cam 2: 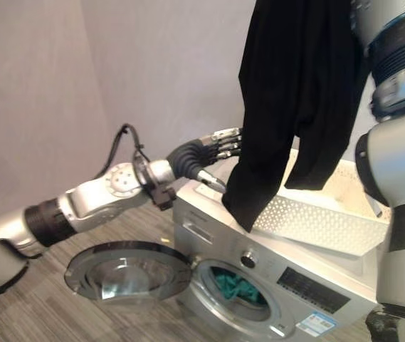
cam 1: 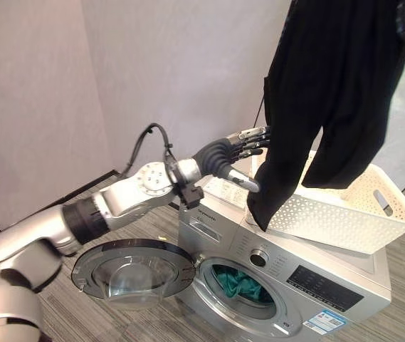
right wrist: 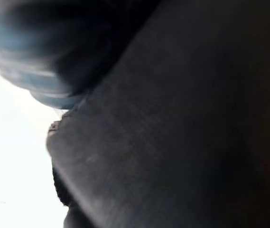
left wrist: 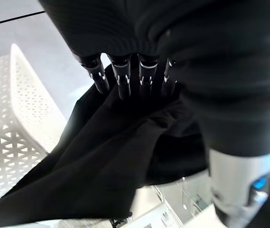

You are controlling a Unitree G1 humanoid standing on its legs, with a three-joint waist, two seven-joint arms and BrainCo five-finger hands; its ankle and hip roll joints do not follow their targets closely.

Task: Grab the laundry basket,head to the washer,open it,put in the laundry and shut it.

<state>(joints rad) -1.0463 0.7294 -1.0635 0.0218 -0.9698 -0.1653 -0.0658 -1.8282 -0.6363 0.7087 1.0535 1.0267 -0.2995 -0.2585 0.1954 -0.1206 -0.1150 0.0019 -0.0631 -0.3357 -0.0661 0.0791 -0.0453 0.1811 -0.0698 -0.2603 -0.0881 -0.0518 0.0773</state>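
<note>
Above the basket (cam 1: 344, 206) hangs a black garment (cam 1: 330, 92), its top out of sight up by the right arm; the right hand grips it. Its lower tail drapes over the basket's near corner. Left hand (cam 1: 241, 146) reaches in, fingers (left wrist: 120, 78) straight against the cloth, thumb held apart below. Basket sits atop the washer (cam 1: 287, 271). Down front, the door (cam 1: 131, 274) lies swung wide, and green laundry (cam 1: 241, 283) shows inside the drum.
</note>
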